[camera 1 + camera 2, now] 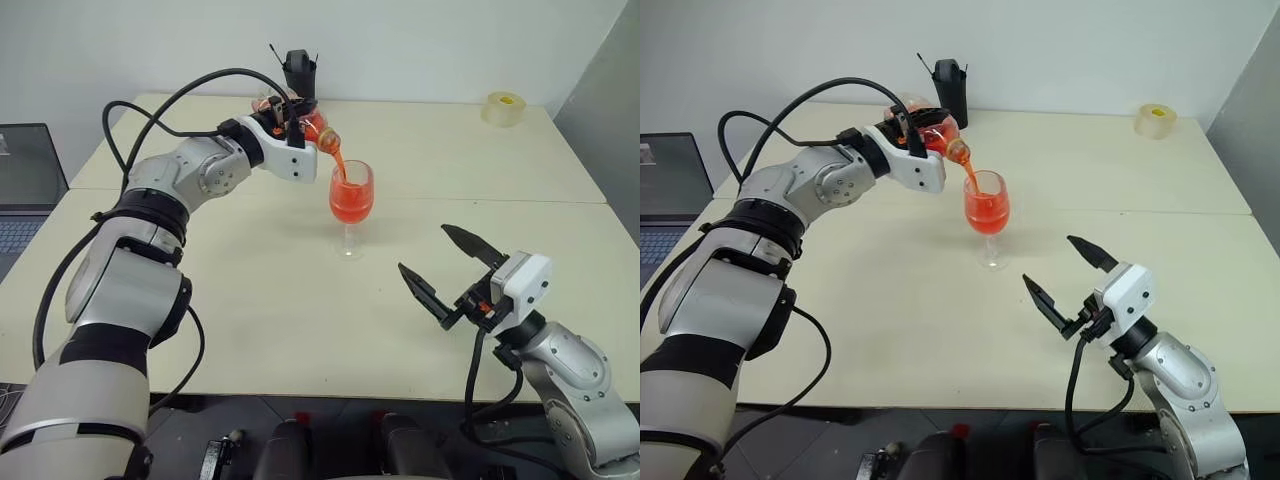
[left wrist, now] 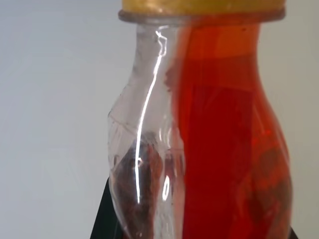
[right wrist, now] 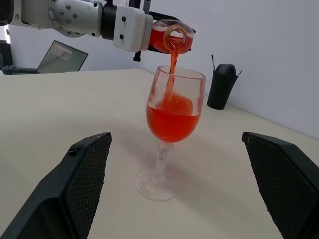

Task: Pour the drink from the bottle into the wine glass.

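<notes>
The table (image 1: 250, 300) carries the wine glass (image 1: 351, 205) near its centre, upright on its round foot. The left gripper (image 1: 300, 128) holds the bottle (image 1: 318, 130) above and at roughly 10 o'clock from the glass rim, fingers clamped on the bulgy ribbed body. The bottle is tipped past level, neck down, mouth directly over the glass. In the left wrist view the clear body sits between the fingers, liquid pooled along one side, with a yellow-orange ring at the neck.

The right gripper (image 1: 448, 272) hovers at about 4 o'clock from the glass, well apart from it, fingers spread wide and holding nothing. In the right wrist view the glass stands between the two black fingers (image 3: 79, 184) but farther out, touching neither.

The drink (image 3: 172, 119), bright red and translucent, falls in a thin stream from the bottle mouth into the bowl, which is filled to about half.

A tall black cup (image 1: 298, 72) stands at 12 o'clock behind the bottle. A tape roll (image 1: 504, 108) lies at about 2 o'clock, near the far edge.
</notes>
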`<state>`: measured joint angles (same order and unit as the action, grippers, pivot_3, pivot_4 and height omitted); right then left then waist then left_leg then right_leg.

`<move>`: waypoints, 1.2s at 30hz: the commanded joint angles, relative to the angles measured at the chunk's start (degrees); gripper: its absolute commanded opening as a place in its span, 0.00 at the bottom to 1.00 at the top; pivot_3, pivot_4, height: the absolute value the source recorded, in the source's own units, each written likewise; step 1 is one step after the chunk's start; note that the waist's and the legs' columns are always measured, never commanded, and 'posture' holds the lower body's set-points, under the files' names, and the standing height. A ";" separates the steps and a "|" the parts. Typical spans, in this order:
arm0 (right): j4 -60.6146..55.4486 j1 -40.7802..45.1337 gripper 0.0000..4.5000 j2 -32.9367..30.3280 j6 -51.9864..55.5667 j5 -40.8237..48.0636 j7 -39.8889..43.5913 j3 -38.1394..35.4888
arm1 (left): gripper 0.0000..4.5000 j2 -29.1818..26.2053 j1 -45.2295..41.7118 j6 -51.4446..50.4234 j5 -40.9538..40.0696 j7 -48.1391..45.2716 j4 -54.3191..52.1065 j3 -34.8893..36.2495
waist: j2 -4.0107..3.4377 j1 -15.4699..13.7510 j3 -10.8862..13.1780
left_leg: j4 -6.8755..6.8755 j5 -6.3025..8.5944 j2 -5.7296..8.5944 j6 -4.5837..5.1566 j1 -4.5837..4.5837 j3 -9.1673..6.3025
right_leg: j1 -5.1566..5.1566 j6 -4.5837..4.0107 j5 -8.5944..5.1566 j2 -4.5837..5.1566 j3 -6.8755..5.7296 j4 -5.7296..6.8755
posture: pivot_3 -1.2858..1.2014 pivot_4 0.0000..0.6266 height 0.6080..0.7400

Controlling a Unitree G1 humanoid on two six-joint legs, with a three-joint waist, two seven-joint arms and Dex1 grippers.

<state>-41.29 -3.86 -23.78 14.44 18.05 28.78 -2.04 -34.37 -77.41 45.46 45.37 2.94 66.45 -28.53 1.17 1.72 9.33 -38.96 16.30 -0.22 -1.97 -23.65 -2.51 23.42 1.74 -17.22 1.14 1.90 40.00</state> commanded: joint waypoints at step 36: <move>3.08 37.35 1.00 -5.63 46.19 27.76 -5.13 1.86 | 0.23 7.02 34.82 -54.57 -58.78 -33.21 -39.70 39.58 | -0.05 1.94 -0.10 | -0.03 -0.01 -0.48 -0.02 0.20 -0.27 | 0.02 -0.03 -0.01 0.07 0.23 0.40 | 0.52 0.24 1.00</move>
<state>-36.67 32.07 -29.07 57.45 43.22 24.46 -0.30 -26.57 -41.35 -6.52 -11.19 -32.29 34.00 8.30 1.13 3.66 9.23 -39.01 16.29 -0.70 -1.99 -23.45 -2.81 23.43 1.71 -17.23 1.23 2.12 40.42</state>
